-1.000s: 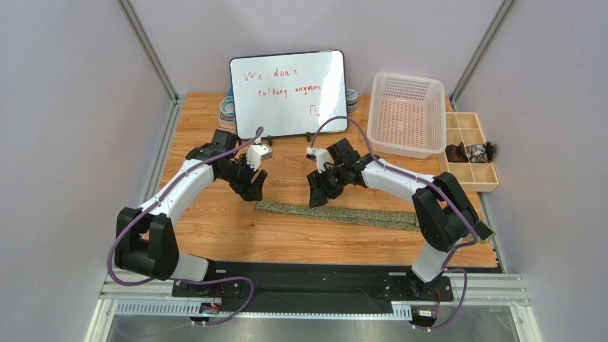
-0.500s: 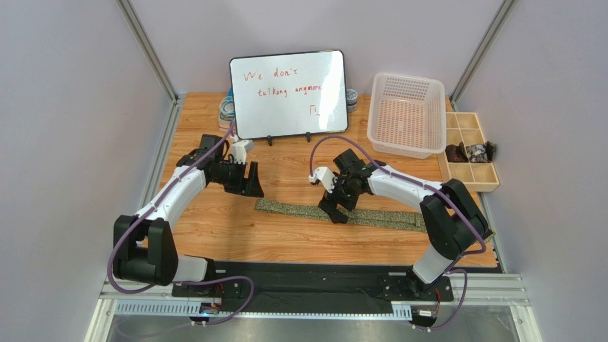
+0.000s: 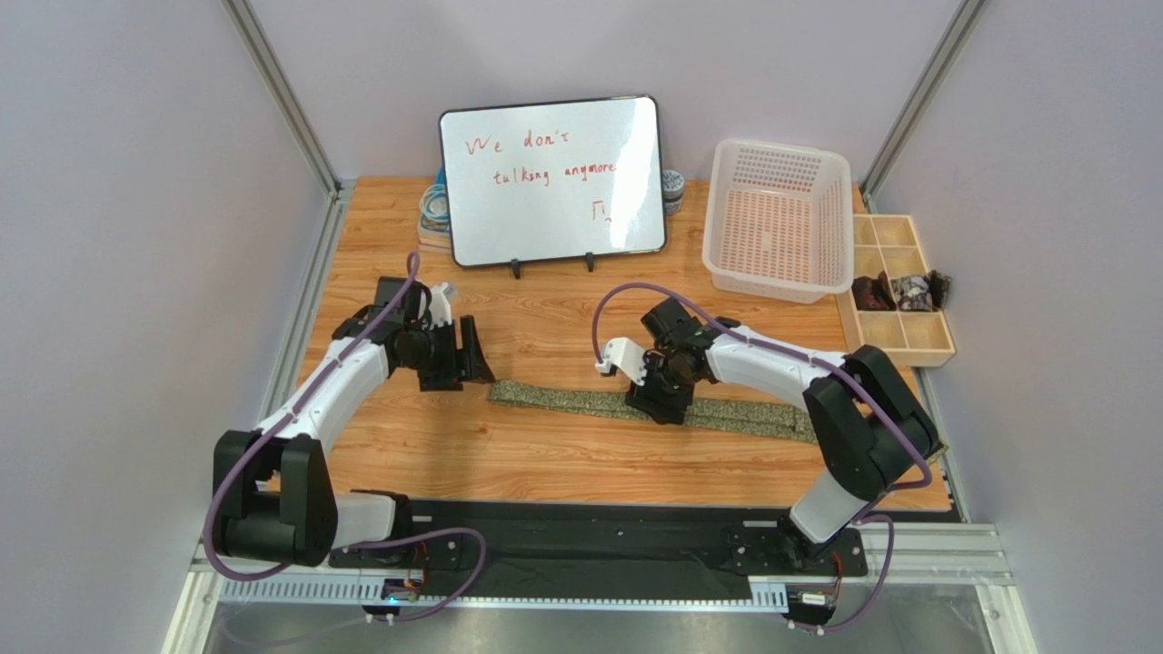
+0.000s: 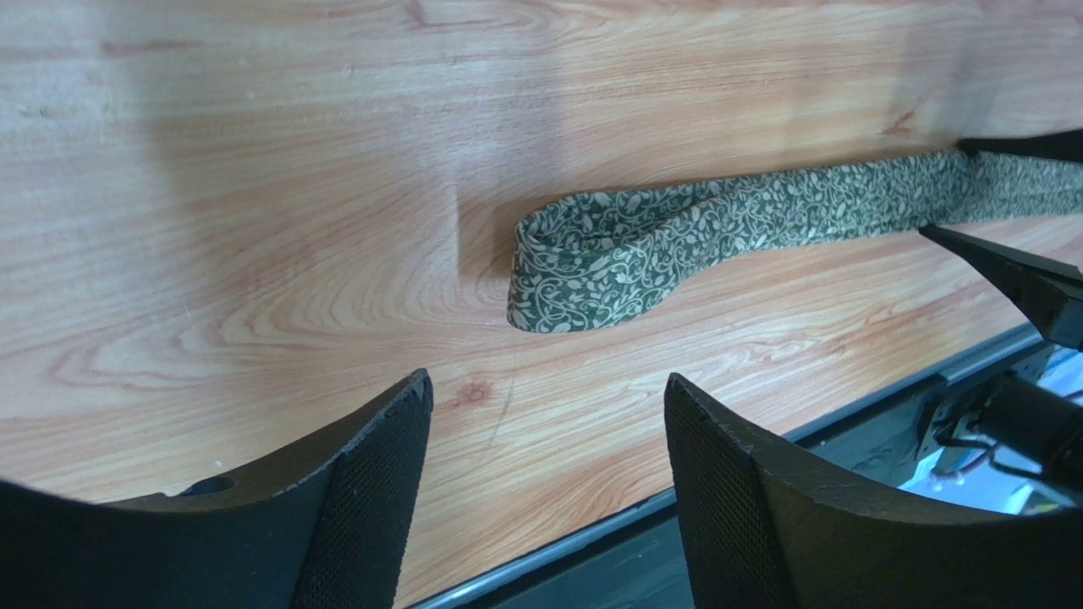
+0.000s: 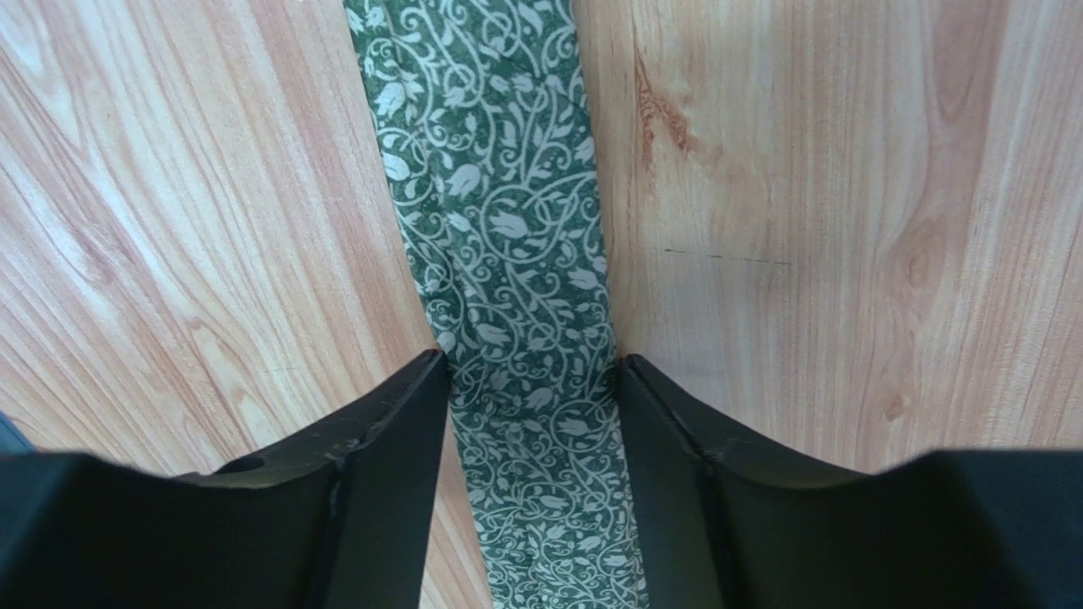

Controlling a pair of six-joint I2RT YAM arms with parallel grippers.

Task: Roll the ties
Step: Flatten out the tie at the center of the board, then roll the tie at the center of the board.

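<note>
Two right fingers (image 5: pixel 381 444) stand apart just wide enough to straddle the green patterned tie (image 5: pixel 509 190). Each inner face touches an edge of the flat strip, which runs on ahead between them. Spread wide, the left fingers (image 4: pixel 369 470) hold nothing; the tie's folded end lies on the table (image 4: pixel 229 190) ahead of their gap, touching neither. Only the top view shows the strip's whole run, straight from near the left fingers, under the right ones and beyond.
</note>
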